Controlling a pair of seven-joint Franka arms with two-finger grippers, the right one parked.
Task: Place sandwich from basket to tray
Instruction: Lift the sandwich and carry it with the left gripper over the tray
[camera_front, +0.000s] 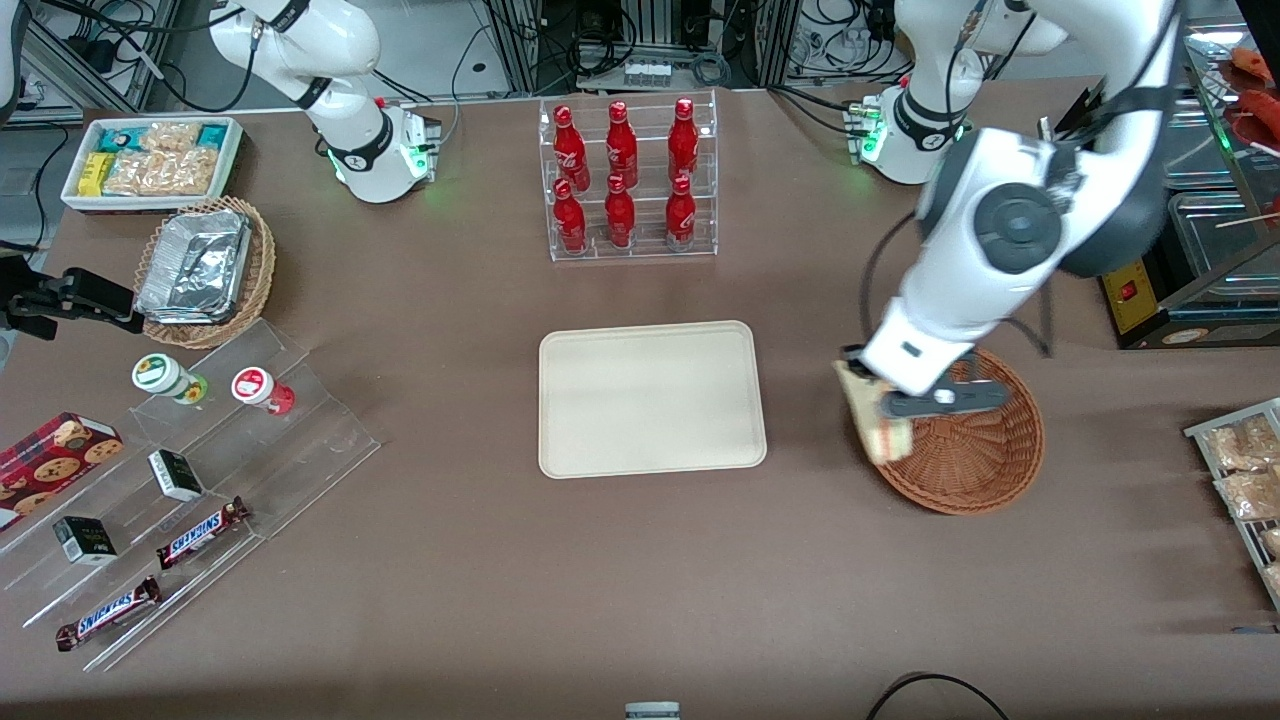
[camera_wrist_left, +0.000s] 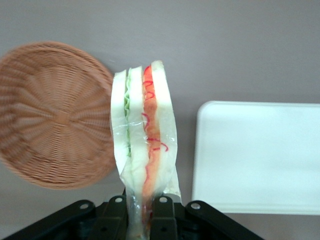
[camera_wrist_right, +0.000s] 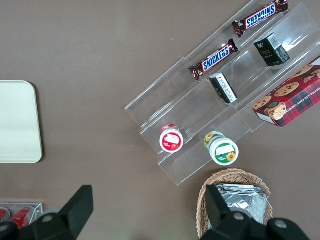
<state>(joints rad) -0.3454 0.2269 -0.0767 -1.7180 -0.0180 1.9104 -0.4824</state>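
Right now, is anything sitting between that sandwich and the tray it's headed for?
Nothing visible. The gripper holds the sandwich above the basket rim, and only bare table lies between it and the empty tray.

On the brown worktop (camera_wrist_right: 90, 65), a rounded corner of the cream tray (camera_wrist_right: 17, 122) was seen. A clear stepped display (camera_wrist_right: 165, 100) carried two Snickers bars (camera_wrist_right: 214, 59), small dark boxes (camera_wrist_right: 222, 88), a cookie box (camera_wrist_right: 290, 97) and two capped cups (camera_wrist_right: 171, 139). A tan wicker basket (camera_wrist_right: 205, 195) held foil containers (camera_wrist_right: 242, 197).

A brown-covered table (camera_front: 640, 560) fills the scene, with cables and metal racks (camera_front: 650, 40) along its edge.
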